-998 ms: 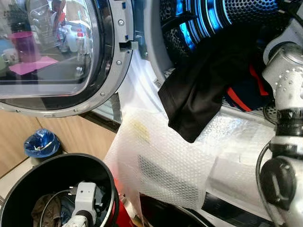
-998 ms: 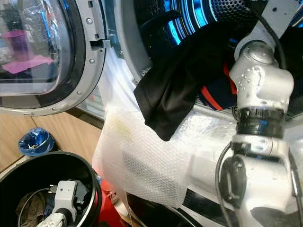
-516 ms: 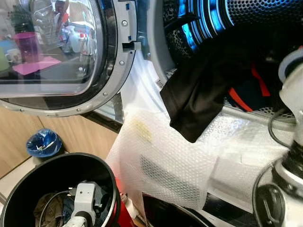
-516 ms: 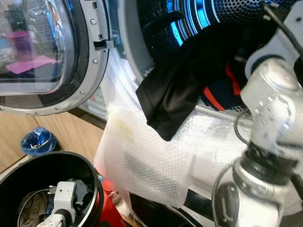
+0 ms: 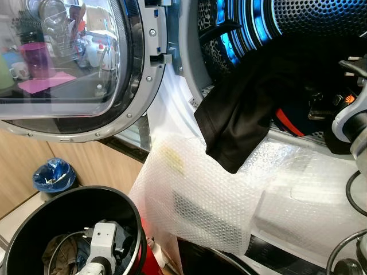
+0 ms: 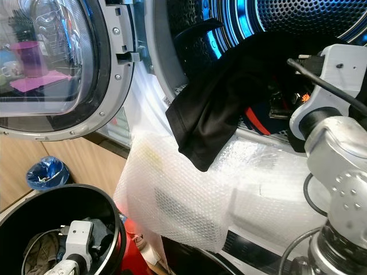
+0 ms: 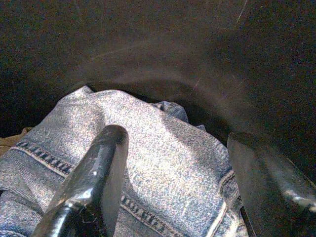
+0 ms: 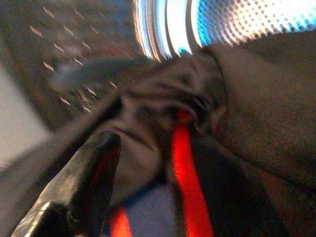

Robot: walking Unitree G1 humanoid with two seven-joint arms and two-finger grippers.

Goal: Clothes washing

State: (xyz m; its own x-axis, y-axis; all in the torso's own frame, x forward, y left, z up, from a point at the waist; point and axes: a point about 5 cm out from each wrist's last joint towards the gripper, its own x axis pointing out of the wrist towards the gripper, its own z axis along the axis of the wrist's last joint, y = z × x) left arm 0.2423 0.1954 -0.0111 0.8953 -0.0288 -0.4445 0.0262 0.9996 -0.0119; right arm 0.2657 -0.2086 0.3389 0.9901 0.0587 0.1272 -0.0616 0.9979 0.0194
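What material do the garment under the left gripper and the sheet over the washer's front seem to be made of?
The garment in the black bin looks like blue denim: a speckled weave with stitched seams, matte. The sheet over the washer front looks like clear plastic bubble wrap: rows of small glossy bubbles, translucent.

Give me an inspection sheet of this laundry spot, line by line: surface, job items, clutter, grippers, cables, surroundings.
Surface: bubble wrap sheet draped over the washer's front.
Job's things: black garment hanging out of the blue-lit perforated drum; blue denim jeans in the round black bin.
Clutter: small waste bin lined with a blue bag on the floor.
Grippers: left gripper open above the jeans; right gripper among clothes in the drum, finger state unclear.
Cables: black cable on the right arm.
Surroundings: open round glass door, wooden panel.
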